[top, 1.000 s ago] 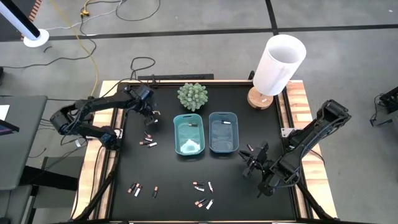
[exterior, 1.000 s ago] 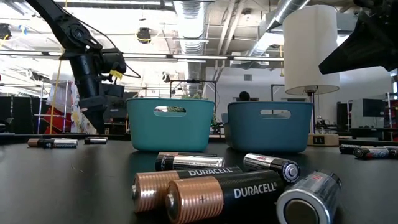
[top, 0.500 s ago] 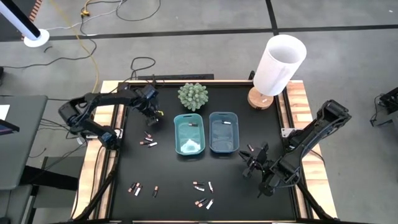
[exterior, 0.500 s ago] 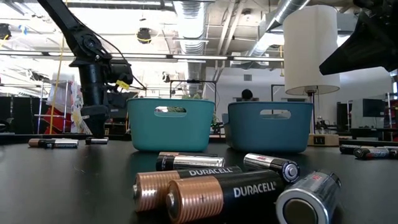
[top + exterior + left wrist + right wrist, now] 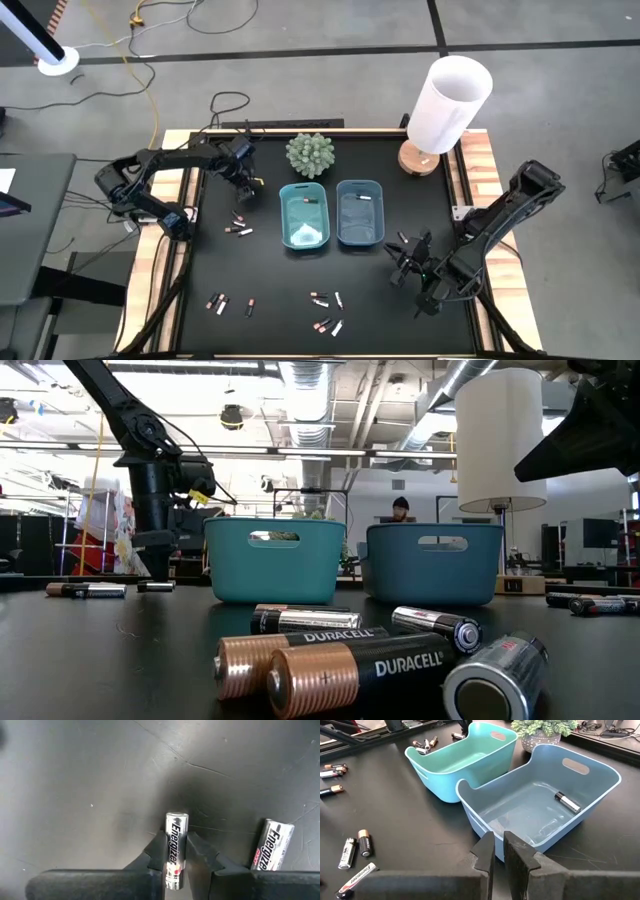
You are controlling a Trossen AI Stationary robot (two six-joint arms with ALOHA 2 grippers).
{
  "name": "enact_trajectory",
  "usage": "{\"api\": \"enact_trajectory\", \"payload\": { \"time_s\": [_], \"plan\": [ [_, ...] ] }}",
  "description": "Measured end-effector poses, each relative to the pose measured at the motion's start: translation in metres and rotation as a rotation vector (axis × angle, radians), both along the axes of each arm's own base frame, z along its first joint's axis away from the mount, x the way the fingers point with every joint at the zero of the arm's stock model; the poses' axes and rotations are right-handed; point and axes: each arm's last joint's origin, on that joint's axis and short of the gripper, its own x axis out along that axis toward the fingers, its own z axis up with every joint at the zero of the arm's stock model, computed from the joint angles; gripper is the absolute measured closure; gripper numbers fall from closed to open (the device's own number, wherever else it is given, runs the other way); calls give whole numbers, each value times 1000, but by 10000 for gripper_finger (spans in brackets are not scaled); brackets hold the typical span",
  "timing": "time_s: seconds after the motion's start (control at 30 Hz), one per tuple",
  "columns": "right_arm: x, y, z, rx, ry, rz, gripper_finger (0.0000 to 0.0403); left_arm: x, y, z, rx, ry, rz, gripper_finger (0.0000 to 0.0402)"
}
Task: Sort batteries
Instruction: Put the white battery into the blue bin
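Note:
At the far left of the black table, my left gripper (image 5: pixel 245 189) (image 5: pixel 176 862) points steeply down at the table top and is shut on a silver battery (image 5: pixel 176 845). A second silver battery (image 5: pixel 271 851) lies beside it. More batteries lie in loose groups (image 5: pixel 238 228) (image 5: pixel 228 303) (image 5: pixel 328 310), and several show large in the low view (image 5: pixel 350 660). A teal tray (image 5: pixel 304 232) and a blue tray (image 5: pixel 359 235) stand mid-table. The blue tray (image 5: pixel 540 805) holds one battery (image 5: pixel 567 802). My right gripper (image 5: pixel 402 262) (image 5: pixel 499 851) waits shut near the blue tray, holding nothing. My left gripper pinches the silver battery's two long sides (image 5: pixel 176 836) between its two fingers, toward one end; that end shows between the fingers. The fingers come steeply from above, one on each side of the battery. The battery lies flat on the table top.
A potted plant (image 5: pixel 309 154) stands behind the teal tray and a white-shaded lamp (image 5: pixel 447 100) at the far right corner. Wooden strips edge the table's left and right sides. A person (image 5: pixel 400 508) shows far back in the room.
My left gripper has sunk toward the table top at the far left and moved a little toward the teal tray. The batteries and trays lie as before.

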Motion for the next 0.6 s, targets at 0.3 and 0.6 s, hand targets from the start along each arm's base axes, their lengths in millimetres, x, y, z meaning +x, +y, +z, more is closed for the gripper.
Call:
{"api": "enact_trajectory", "payload": {
  "time_s": [0.3,0.6],
  "plan": [
    [0,0,0,1,-1,0,344,3,3,13,1,-4,40,363],
    [0,0,0,5,-5,0,344,11,-14,79,136,-198,17,361]
  ]
}}
